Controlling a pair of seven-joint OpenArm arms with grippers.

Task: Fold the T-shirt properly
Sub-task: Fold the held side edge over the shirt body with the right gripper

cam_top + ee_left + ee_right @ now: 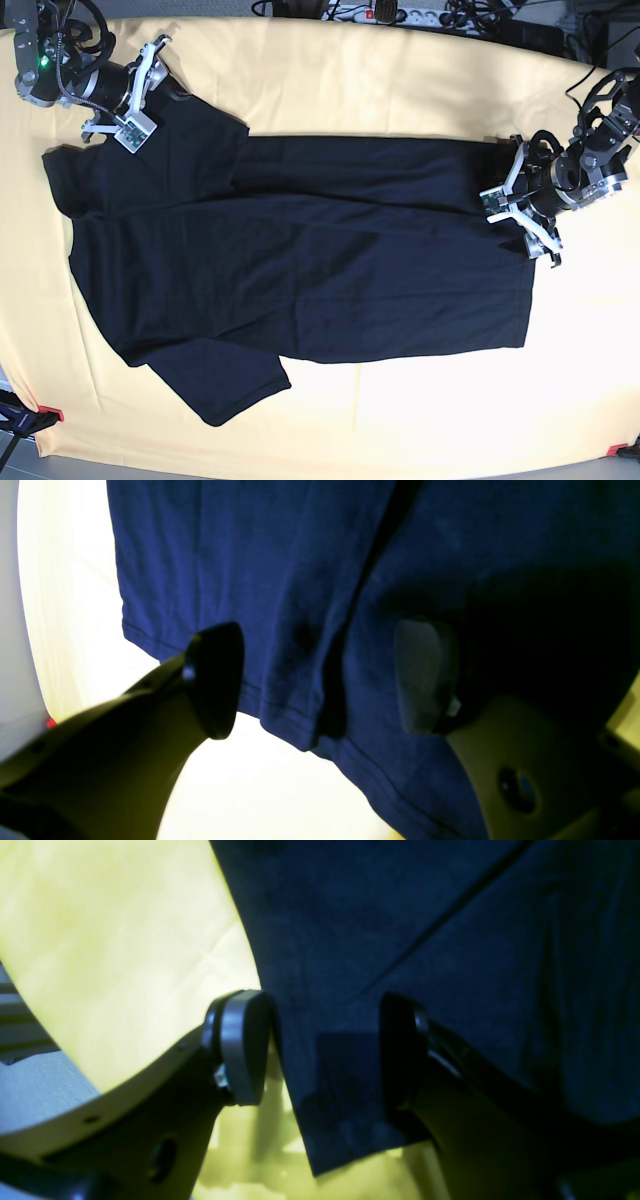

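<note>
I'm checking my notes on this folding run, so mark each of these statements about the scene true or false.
1. The T-shirt lies spread on a yellow cloth. True.
2. The left tool is shut on the shirt. False: its fingers stand apart, straddling the hem.
3. The right tool is at a sleeve. True.
4. The shirt is folded into a neat square. False: both sleeves are out.
5. Two garments are in view. False: only one.
</note>
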